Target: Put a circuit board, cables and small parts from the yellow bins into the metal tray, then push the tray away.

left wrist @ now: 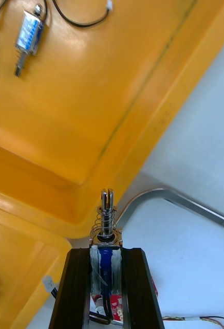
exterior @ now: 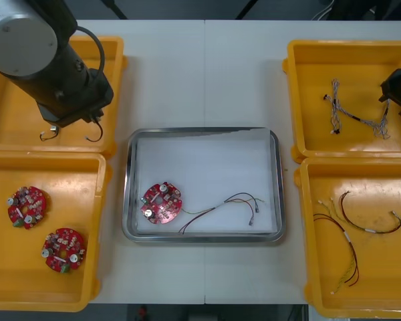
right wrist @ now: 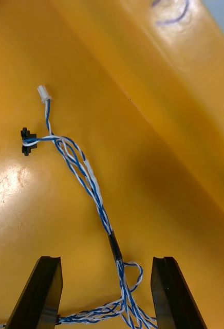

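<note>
While left gripper point(left wrist: 106, 253) clamps small metal part point(left wrist: 107, 218), right gripper point(right wrist: 107, 267) straddles cable point(right wrist: 94, 187).

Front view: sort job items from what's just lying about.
Job: left gripper shut on small metal part; right gripper open over blue and white cable; metal tray.
Lying about: two circuit boards, near left bin; red and yellow cables, near right bin.

The front camera looks steeply down from above the arms over the whole worktop point(exterior: 207, 73). The right wrist camera sits close above the floor of the far right yellow bin point(right wrist: 158, 169), sharing its blue and white cable point(right wrist: 94, 187) with the front view. The left wrist camera hangs close over the far left yellow bin.
</note>
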Action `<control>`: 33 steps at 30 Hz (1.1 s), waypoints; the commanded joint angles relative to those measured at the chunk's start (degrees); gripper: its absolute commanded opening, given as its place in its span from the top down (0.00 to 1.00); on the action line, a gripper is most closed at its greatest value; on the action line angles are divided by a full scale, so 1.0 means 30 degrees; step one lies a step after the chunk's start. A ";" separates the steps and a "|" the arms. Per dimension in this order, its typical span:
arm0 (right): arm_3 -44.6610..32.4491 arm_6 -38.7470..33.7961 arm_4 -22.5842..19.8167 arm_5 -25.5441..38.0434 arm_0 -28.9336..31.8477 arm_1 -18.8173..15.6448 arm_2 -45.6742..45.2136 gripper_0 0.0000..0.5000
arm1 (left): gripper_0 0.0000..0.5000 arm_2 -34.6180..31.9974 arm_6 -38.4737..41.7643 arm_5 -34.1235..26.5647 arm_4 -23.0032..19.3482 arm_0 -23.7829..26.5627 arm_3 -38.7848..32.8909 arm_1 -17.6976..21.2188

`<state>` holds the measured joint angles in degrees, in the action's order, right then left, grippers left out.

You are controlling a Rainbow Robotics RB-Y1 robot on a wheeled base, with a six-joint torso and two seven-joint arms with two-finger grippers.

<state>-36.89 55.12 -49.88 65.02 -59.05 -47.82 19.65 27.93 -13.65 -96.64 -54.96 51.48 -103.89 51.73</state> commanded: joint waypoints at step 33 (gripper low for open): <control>-0.0037 0.3805 -0.1186 -0.1779 0.1198 0.0178 0.1975 0.00 | 1.00 0.2467 0.2675 -0.0248 1.1199 -0.3480 0.0207 -0.9010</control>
<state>-36.77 64.26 -52.74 60.14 -56.40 -47.41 25.34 34.71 -8.80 -99.25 -23.37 41.57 -103.82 26.37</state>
